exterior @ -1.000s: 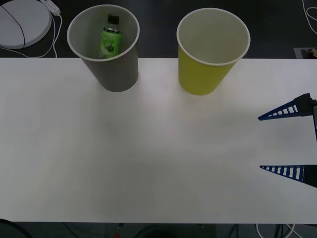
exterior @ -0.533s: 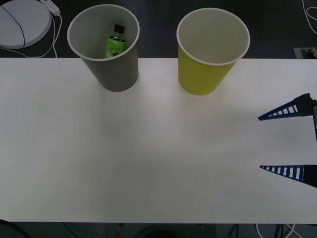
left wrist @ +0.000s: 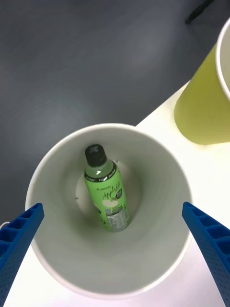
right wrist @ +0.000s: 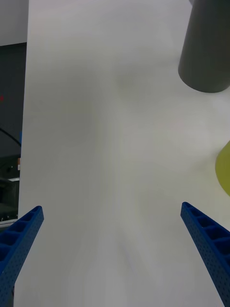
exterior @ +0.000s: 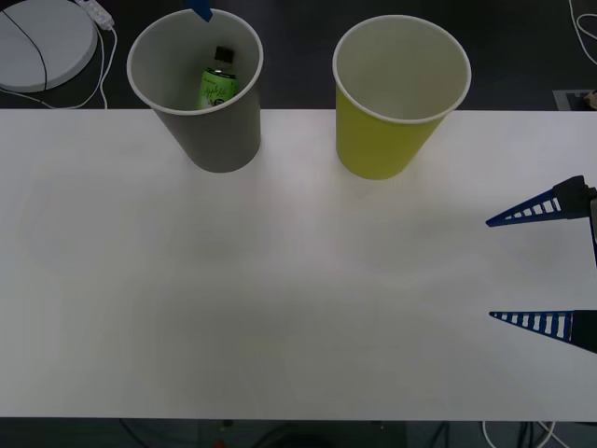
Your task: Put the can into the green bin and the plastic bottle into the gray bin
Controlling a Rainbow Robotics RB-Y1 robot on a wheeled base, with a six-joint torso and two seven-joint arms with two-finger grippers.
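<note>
The small green plastic bottle [left wrist: 107, 194] with black cap lies inside the gray paper-cup bin [exterior: 224, 140]. Left gripper [left wrist: 112, 244] hovers above it, jaws apart, indicating release. Right gripper [exterior: 532, 271] waits open at the table's right edge.

Glossy plastic bottle [left wrist: 107, 191], matt table [exterior: 280, 280]

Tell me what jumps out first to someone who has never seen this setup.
The bright green plastic bottle lying inside the gray bin at the table's far left stands out most. The left gripper hangs right above that bin, jaws open. Beside it stands the green bin, nothing visible inside, while the right gripper rests open over the white table's right edge.
</note>
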